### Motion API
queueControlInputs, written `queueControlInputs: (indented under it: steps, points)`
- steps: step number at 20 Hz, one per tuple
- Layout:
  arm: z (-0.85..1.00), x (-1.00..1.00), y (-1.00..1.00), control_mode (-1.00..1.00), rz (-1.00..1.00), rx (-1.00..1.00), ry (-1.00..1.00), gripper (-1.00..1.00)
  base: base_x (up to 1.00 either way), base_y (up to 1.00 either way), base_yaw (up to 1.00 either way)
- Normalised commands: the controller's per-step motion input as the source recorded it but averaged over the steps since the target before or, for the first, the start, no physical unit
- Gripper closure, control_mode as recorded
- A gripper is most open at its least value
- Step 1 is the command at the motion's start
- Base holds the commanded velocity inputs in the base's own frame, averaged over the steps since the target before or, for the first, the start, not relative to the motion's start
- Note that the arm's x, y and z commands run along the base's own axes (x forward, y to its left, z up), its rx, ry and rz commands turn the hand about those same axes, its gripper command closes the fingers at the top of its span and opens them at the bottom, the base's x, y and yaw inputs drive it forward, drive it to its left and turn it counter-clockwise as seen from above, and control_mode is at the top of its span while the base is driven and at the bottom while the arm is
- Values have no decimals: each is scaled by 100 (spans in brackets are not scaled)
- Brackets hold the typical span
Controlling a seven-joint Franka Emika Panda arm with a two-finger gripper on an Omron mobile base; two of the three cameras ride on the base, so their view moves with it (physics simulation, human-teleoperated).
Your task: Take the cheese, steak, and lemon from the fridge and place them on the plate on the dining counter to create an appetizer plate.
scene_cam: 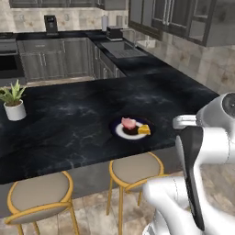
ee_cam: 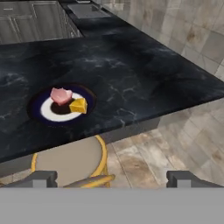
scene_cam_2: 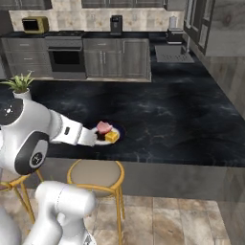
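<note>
Left base view: the plate (scene_cam: 132,127) sits near the front edge of the black bench (scene_cam: 82,114), carrying the steak (scene_cam: 128,123) and, touching it, the cheese (scene_cam: 144,130). No lemon lies on it, so by my reading one item is still owed. A potted plant (scene_cam: 13,100) stands well off at the bench's far left end, and two stools (scene_cam: 135,169) tuck under the front edge.

Right base view: the arm reaches toward the plate (scene_cam_2: 101,140); the steak (scene_cam_2: 103,127) and cheese (scene_cam_2: 112,136) lie just past its end.

Hand view: the hand (ee_cam: 112,179) is spread wide and carries nothing, its two fingertips (ee_cam: 38,178) far apart. It hangs off the bench behind a stool. The plate (ee_cam: 41,109) lies ahead and left of the hand, with the steak (ee_cam: 60,96) and cheese (ee_cam: 78,105) on it.

Risk: the plate is close to the edge, so a careless swing of the arm could clip it or push the food off. The stool below could also catch the arm on a low turn.
</note>
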Motion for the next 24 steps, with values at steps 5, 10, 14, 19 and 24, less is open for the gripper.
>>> queueControlInputs:
  steps: [5,10,14,19,24]
  points:
    - [0,0,0,100,0,0,0,-100,-100,10,38]
    - [0,0,0,100,0,0,0,-100,-100,55,42]
    - [0,0,0,100,0,0,0,-100,-98,100,24]
    - [0,0,0,100,0,0,0,-100,-71,100,4]
    - [0,0,0,100,0,0,0,-100,-17,100,0]
